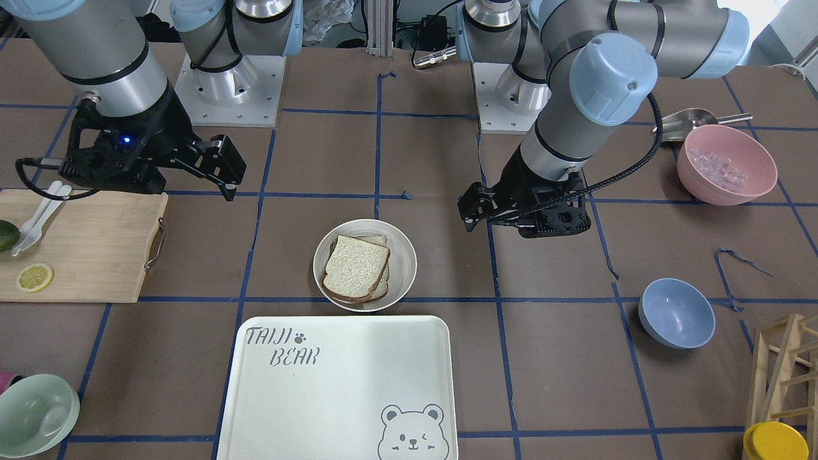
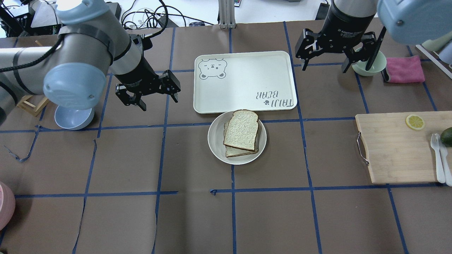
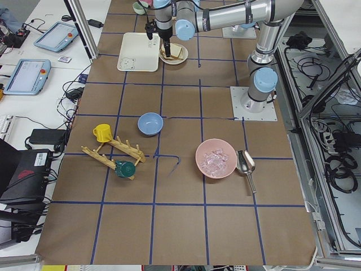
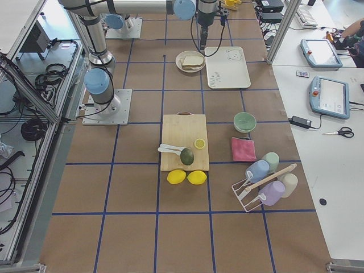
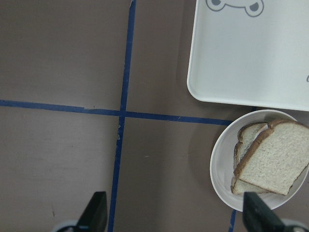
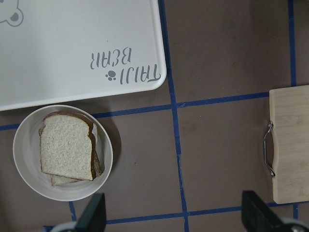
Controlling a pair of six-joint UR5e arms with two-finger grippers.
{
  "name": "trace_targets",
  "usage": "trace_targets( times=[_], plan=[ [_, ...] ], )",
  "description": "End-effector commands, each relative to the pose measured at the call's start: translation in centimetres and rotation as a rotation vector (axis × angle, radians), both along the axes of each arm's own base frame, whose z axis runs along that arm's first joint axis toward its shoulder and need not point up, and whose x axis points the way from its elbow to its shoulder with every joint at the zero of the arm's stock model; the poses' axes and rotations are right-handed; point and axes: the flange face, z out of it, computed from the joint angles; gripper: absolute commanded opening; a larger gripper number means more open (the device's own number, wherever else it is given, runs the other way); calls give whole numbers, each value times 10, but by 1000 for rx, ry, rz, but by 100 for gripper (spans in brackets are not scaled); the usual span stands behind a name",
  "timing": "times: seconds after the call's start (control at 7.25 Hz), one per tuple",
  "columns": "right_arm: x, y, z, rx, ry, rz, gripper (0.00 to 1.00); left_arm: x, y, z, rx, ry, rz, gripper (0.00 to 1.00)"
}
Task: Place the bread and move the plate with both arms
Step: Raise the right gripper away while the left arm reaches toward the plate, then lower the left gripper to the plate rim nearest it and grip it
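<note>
The round cream plate (image 2: 213, 137) sits mid-table against the tray's near edge. On it lies the bread (image 2: 242, 130), a large dark-crusted slice, on top of a smaller slice. Both show in the front view, plate (image 1: 406, 255) and bread (image 1: 354, 268), and in both wrist views, bread (image 5: 275, 162) (image 6: 65, 150). My left gripper (image 2: 159, 100) (image 1: 476, 207) is open and empty, above the table to the plate's left. My right gripper (image 2: 324, 67) (image 1: 223, 169) is open and empty, high and off to the plate's right, beyond the tray's corner.
The bear-print tray (image 2: 247, 81) lies just beyond the plate. A wooden cutting board (image 2: 395, 148) with a lemon slice and cutlery is at the right. A blue bowl (image 2: 72, 118) sits under my left arm. A pale green bowl (image 2: 369, 65) and pink cloth (image 2: 404, 68) are by my right gripper.
</note>
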Motion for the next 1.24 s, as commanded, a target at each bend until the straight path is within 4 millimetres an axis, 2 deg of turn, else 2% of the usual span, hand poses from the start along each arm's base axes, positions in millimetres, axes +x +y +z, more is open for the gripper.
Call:
trace_targets(
  times=[0.0, 0.14, 0.41, 0.69, 0.83, 1.1],
  plan=[
    [-1, 10, 11, -13, -3, -5, 100, -52, 22, -41, -24, 2, 59, 100],
    [-1, 11, 11, -12, 1, -5, 100, -67, 33, -65, -19, 3, 56, 100],
    [-2, 16, 11, 7, 11, 12, 100, -68, 52, -100, -37, 9, 48, 100],
    [-3, 22, 7, 17, 13, 61, 100, -75, 57, -117, -38, 81, 76, 100],
    [-4, 24, 7, 18, 13, 58, 100, -79, 56, -124, -4, 113, 169, 100],
    [-4, 28, 12, 10, 15, 61, 100, -79, 56, -135, 12, 109, 170, 98]
  ],
)
